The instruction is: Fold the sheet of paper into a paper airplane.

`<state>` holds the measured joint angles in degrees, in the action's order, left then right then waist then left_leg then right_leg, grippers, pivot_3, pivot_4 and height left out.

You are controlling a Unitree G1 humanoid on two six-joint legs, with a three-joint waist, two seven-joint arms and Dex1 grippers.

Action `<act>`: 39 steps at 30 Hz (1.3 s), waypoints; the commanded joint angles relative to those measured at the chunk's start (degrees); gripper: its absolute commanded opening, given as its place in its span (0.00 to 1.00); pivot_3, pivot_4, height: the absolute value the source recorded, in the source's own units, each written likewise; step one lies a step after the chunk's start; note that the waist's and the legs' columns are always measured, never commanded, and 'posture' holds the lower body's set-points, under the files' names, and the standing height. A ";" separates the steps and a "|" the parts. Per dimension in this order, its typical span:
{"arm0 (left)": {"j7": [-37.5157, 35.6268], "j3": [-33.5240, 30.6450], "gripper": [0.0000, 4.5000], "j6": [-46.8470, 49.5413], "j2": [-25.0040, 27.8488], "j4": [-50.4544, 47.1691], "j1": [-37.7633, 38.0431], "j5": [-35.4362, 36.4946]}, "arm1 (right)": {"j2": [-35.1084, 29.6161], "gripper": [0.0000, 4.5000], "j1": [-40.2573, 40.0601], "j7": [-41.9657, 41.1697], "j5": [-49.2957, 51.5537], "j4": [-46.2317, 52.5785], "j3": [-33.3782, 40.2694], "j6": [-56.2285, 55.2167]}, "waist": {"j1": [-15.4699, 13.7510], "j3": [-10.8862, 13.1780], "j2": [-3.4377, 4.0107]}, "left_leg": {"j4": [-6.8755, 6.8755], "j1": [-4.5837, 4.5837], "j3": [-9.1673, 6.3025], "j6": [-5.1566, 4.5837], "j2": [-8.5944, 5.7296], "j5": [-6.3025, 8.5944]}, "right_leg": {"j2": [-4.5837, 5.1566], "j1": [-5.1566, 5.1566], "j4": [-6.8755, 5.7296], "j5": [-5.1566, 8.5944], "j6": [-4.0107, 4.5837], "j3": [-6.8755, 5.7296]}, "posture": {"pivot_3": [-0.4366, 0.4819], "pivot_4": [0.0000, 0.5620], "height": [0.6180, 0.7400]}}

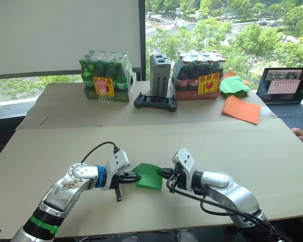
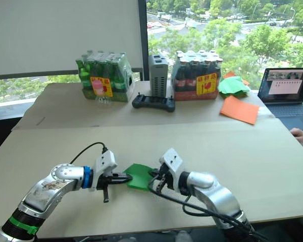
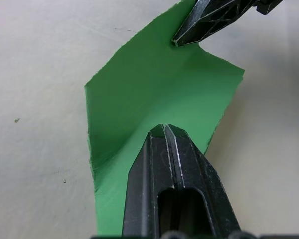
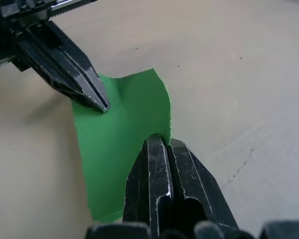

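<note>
Right gripper point(image 4: 160, 139) is clamped on the sheet of paper point(image 4: 119, 134). The left gripper point(image 4: 100, 103) pinches the left edge over the tan table point(image 4: 229, 74).

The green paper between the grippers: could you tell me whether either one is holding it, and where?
Both hold the paper: the left gripper is shut on its left edge, the right gripper on the opposite edge.

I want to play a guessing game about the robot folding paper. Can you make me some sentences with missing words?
The sheet of paper between the robot's hands is bright ____.
The left hand and right hand are both shut on the ____.
The flat sheets beside the laptop are ____.
The paper is held above the ____.

Missing words: green; paper; orange; table
</note>
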<state>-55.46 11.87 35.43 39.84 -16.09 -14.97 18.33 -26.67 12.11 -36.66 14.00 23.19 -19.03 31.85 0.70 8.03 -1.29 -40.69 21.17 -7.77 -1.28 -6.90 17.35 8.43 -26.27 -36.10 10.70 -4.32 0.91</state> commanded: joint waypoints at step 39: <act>-4.61 -6.80 0.00 -2.07 8.01 0.30 -0.18 2.13 | -7.04 0.01 1.97 8.23 -50.41 -21.56 -10.60 -68.31 | 0.01 -0.02 -0.04 | 0.00 -0.15 0.07 0.05 0.05 -0.03 | -0.09 0.12 -0.07 0.00 0.03 0.04 | 0.48 0.27 0.64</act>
<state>-59.63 6.03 34.90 47.59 -14.97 -13.88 20.33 -32.90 14.35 -28.38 -33.62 3.81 -28.89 -36.11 0.71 8.02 -1.33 -40.69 21.02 -7.71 -1.22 -6.85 17.32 8.34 -26.15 -36.18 10.69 -4.29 0.96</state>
